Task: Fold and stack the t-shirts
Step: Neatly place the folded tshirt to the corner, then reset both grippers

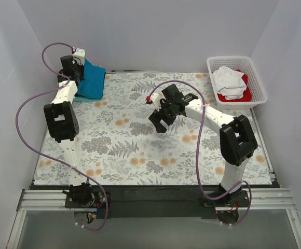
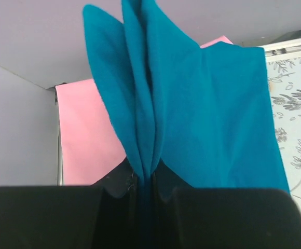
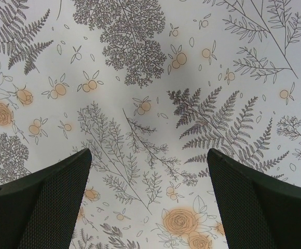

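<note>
The left jaws are squeezed tight on the teal-blue t-shirt [image 2: 207, 114]. They pinch a bunch of its folds in the middle, and the cloth fans out from the pinch in tall folds. A dark bit sits right by the pinch, and I cannot tell what it is. Behind the blue shirt lies a pink t-shirt [image 2: 88, 135], flat and smooth, sticking out on one side and a tiny bit past the blue shirt's far edge. From above, the blue shirt is held up at the far left corner of the tabletop, close to the walls. Its low end reaches down to the flowery cloth [image 1: 140, 145] that covers the tabletop. The left arm [image 1: 62, 116] stretches all the way from the near edge to that corner.

The right jaws are wide apart and hold nothing. The two black fingers [image 3: 36, 207] stand far from each other, and between them you see only the flowery cloth with its ferns and orange roses. These jaws hang above the middle of the tabletop and point down. The right arm [image 1: 213, 116] bends in from the near right side.

At the far right corner sits a white basket [image 1: 259, 78]. A white t-shirt [image 1: 229, 80] lies crumpled in it, on top of a red t-shirt [image 1: 245, 95]. The basket is well apart from both jaws.
</note>
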Motion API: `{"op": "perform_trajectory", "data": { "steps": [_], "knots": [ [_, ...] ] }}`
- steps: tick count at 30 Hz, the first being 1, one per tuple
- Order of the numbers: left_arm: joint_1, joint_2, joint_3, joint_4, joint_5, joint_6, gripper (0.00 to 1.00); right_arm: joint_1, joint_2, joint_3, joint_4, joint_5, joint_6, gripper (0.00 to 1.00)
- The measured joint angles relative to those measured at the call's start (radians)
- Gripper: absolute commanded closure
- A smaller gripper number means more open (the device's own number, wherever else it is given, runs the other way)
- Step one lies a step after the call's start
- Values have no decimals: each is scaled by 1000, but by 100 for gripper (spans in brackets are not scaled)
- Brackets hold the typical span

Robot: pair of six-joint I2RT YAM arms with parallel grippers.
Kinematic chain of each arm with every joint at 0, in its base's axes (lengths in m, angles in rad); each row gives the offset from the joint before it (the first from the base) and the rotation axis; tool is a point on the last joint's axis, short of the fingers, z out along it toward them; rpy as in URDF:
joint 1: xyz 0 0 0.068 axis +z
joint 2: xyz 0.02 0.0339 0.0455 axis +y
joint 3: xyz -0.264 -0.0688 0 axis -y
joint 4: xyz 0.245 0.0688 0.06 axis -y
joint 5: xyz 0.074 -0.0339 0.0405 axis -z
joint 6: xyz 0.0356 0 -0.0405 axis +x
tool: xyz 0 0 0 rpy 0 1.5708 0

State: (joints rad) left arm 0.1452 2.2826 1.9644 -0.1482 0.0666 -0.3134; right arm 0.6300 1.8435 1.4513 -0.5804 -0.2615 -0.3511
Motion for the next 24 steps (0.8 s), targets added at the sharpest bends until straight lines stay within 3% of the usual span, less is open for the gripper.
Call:
{"op": "perform_trajectory", "data": {
  "steps": [5, 8, 10, 11, 14, 15, 20, 24],
  "knots": [
    [13, 50, 13, 75, -12, 26, 100, 0, 2, 0, -6, 6, -1, 2],
    [20, 95, 47, 98, -42, 40, 91, 0, 10, 6, -13, 13, -1, 2],
    [25, 128, 68, 118, -74, 54, 73, 0, 13, 10, -18, 21, -3, 2],
    [27, 137, 68, 126, -98, 62, 60, 0, 13, 12, -22, 23, -4, 2],
    [37, 151, 59, 138, -172, 87, 41, -7, 13, 17, -25, 21, -5, 2],
    [42, 151, 57, 142, -189, 88, 31, -14, 13, 17, -26, 15, -3, 2],
    [77, 130, 53, 140, -226, 59, 27, -101, 4, 17, -39, -27, 10, 2],
    [98, 56, 48, 55, -175, 5, 23, -212, -49, 12, -48, -59, 24, 2]
  ]
}}
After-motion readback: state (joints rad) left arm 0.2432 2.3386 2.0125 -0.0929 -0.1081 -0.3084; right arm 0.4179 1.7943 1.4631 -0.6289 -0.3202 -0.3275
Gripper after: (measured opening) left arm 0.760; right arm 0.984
